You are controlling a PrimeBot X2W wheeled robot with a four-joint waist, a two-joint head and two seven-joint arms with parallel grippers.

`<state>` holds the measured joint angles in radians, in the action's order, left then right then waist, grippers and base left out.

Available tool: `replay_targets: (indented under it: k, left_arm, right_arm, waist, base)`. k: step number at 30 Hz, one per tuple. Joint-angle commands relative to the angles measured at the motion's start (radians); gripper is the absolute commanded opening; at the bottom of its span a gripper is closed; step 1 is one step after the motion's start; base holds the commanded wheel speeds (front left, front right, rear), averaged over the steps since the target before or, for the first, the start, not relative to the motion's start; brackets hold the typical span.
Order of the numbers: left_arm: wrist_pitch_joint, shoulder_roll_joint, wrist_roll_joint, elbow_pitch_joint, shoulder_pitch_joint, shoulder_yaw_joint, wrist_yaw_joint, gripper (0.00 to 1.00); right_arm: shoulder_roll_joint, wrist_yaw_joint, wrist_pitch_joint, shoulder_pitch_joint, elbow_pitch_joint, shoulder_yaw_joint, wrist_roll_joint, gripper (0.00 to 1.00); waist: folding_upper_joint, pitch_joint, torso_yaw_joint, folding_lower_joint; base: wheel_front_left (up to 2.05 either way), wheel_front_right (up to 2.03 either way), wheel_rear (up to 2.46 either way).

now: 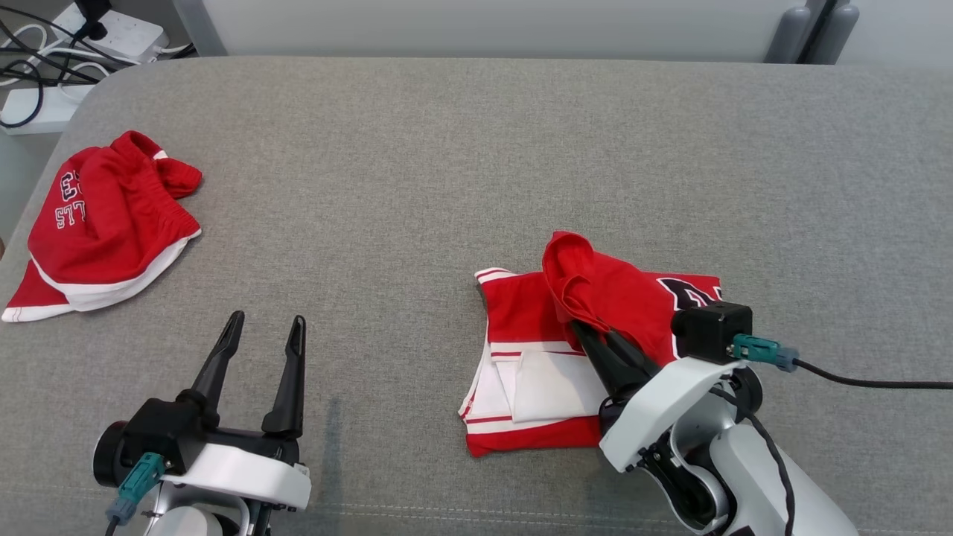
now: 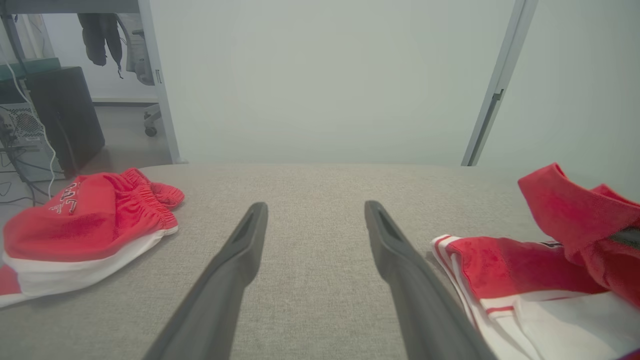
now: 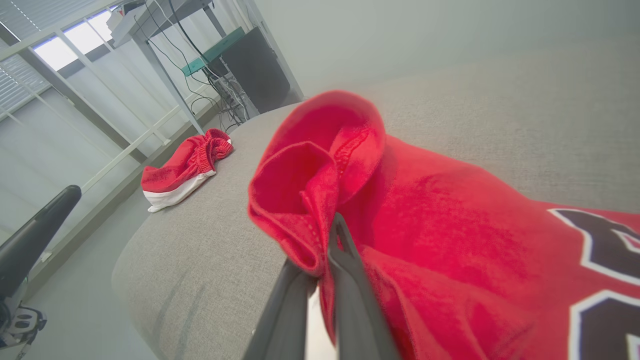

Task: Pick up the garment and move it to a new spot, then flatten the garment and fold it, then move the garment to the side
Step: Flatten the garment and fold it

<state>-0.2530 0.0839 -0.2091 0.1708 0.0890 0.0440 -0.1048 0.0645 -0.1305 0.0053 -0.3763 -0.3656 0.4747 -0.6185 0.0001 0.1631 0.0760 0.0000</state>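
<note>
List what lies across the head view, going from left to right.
red shorts → left gripper → red and white garment → black cable

White lettering on the crumpled red-and-white shorts (image 1: 104, 223) lies upside down and partly hidden: illegible. A black, white-edged character on the folded red-and-white jersey (image 1: 625, 298) is cut off: unreadable.

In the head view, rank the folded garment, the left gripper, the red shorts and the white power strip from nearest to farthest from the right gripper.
From the right gripper:
1. folded garment, pinched in its fingers.
2. left gripper, open, lower left.
3. red shorts, far left of the grey surface.
4. white power strip, beyond the top left corner.
</note>
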Motion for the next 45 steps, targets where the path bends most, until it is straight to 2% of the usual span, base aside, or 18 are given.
replay_targets:
  k: [1,12,13,14,15,19,24,28,32,36,37,41,45]
  left_arm:
    - [-0.009,0.013,0.015,-0.021,0.04,-0.032,-0.004,1.0]
    - [-0.009,0.001,0.022,-0.014,0.062,-0.027,-0.011,1.0]
    - [-0.009,0.0,0.023,-0.013,0.064,-0.027,-0.012,1.0]
    - [-0.009,0.0,0.023,-0.012,0.065,-0.028,-0.012,1.0]
    - [-0.009,-0.001,0.024,-0.011,0.067,-0.028,-0.013,1.0]
    - [-0.009,-0.004,0.026,-0.007,0.07,-0.032,-0.015,1.0]
    - [-0.009,-0.006,0.025,-0.004,0.07,-0.034,-0.017,1.0]
    - [-0.009,-0.007,0.03,-0.005,0.067,-0.044,-0.018,1.0]
    - [-0.009,-0.007,0.036,-0.009,0.059,-0.057,-0.019,1.0]
    - [-0.009,-0.005,0.042,-0.014,0.048,-0.073,-0.016,1.0]
    - [-0.009,-0.005,0.042,-0.014,0.048,-0.073,-0.016,1.0]
    - [-0.009,-0.003,0.048,-0.014,0.039,-0.083,-0.014,1.0]
    - [-0.009,0.001,0.056,-0.011,0.033,-0.09,-0.011,1.0]
  right_arm:
    - [-0.014,0.0,-0.024,-0.039,0.006,0.036,-0.018,0.0]
    - [-0.014,0.0,-0.077,-0.123,-0.093,0.174,-0.101,0.0]
    - [-0.014,0.0,-0.079,-0.128,-0.101,0.185,-0.11,0.29]
    - [-0.014,0.0,-0.084,-0.134,-0.109,0.193,-0.117,0.75]
    - [-0.014,0.0,-0.09,-0.14,-0.116,0.2,-0.121,1.0]
    - [-0.014,0.0,-0.115,-0.162,-0.094,0.273,-0.179,1.0]
    - [-0.014,0.0,-0.138,-0.175,0.007,0.369,-0.257,1.0]
    - [-0.014,0.0,-0.201,-0.194,0.077,0.374,-0.228,1.0]
    - [0.027,0.0,-0.246,-0.179,0.115,0.269,-0.111,1.0]
    - [0.092,0.0,-0.262,-0.108,0.158,0.097,0.017,1.0]
    - [0.092,0.0,-0.262,-0.108,0.158,0.097,0.017,1.0]
    - [0.141,0.0,-0.266,-0.022,0.181,-0.063,0.133,1.0]
    - [0.164,0.0,-0.267,0.068,0.202,-0.201,0.232,1.0]
  waist:
    - [-0.0001,0.003,0.005,0.0]
    - [-0.0001,0.027,0.025,0.0]
    - [-0.0001,0.029,0.026,0.0]
    - [-0.0001,0.03,0.027,0.0]
    - [-0.0001,0.031,0.027,0.0]
    - [-0.0001,0.033,0.025,0.0]
    - [-0.0001,0.031,0.019,0.0]
    - [-0.0001,0.027,0.009,0.0]
    - [-0.0001,0.016,-0.002,0.0]
    - [-0.0001,0.002,-0.015,0.0]
    - [-0.0001,0.002,-0.015,0.0]
    - [-0.0001,-0.011,-0.025,0.0]
    - [-0.0001,-0.029,-0.035,0.0]
  base:
    - [0.0,0.0,0.0]
    - [0.0,0.0,0.0]
    - [0.0,0.0,0.0]
    - [0.0,0.0,0.0]
    - [0.0,0.0,0.0]
    - [0.0,0.0,0.0]
    - [0.0,0.0,0.0]
    - [0.0,0.0,0.0]
    - [0.0,0.0,0.0]
    - [0.0,0.0,0.0]
    - [0.0,0.0,0.0]
    - [0.0,0.0,0.0]
    - [0.0,0.0,0.0]
